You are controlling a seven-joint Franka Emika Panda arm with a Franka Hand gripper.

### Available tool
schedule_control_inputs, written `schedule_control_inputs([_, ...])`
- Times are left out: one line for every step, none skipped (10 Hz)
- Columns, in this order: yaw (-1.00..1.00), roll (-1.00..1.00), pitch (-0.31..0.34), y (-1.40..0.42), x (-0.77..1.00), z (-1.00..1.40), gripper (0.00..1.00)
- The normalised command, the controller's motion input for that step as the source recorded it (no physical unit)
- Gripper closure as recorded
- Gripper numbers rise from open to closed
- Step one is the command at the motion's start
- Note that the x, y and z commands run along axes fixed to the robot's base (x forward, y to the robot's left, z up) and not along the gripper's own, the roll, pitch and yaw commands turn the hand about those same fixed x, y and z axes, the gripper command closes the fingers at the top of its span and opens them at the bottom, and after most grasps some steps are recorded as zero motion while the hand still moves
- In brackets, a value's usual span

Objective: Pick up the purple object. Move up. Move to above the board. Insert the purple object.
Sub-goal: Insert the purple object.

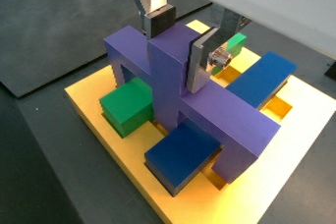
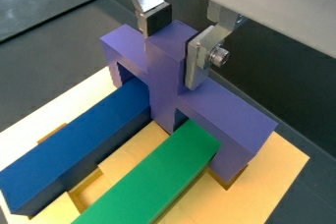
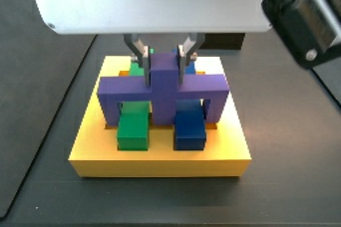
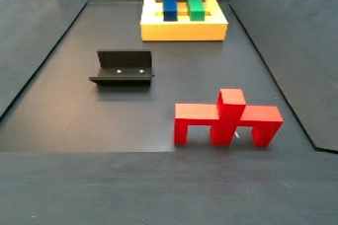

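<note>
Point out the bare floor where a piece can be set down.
Free: the floor between the fixture and the red piece, and ahead of the board. Crowded: the board, where the gripper straddles the purple object over the bars.

Setting: robotics test bench, laboratory type.

Evidence:
- Dark grey matte desk (image 4: 79,120) with raised sloping side walls, forming a closed work pen.
- Dark L-shaped fixture (image 4: 123,68) on a base plate, standing on the floor well apart from the jaws.
- Gripper (image 3: 160,47) with flat silver finger plates and dark pads; jaws stand either side of the upright stub of the purple object (image 3: 163,84).
- White camera housing on the wrist, directly above the jaws in a side view.
- Plain-coloured block pieces only: the board (image 4: 184,27), yellow, beneath the jaws, bearing a green bar (image 2: 151,184) and a blue bar (image 2: 73,154); a red piece (image 4: 227,118) far from the jaws.
</note>
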Motion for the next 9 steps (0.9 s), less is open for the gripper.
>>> schedule_control_inputs([-0.08, -0.20, -0.010, 0.00, 0.00, -0.09, 1.00])
schedule_control_inputs([-0.16, -0.15, -0.013, 0.00, 0.00, -0.09, 1.00])
schedule_control_inputs([-0.19, -0.07, -0.003, 0.00, 0.00, -0.17, 1.00])
schedule_control_inputs([-0.24, -0.06, 0.000, 0.00, 0.00, -0.18, 1.00])
schedule_control_inputs([-0.24, -0.10, 0.000, 0.00, -0.01, -0.13, 1.00])
schedule_control_inputs([-0.13, -0.14, -0.003, -0.04, 0.00, -0.06, 1.00])
schedule_control_inputs([0.00, -0.13, 0.000, -0.12, -0.01, -0.05, 1.00])
schedule_control_inputs([0.00, -0.09, -0.001, -0.09, 0.00, -0.05, 1.00])
schedule_control_inputs([0.00, -0.10, -0.010, -0.01, 0.00, -0.08, 1.00])
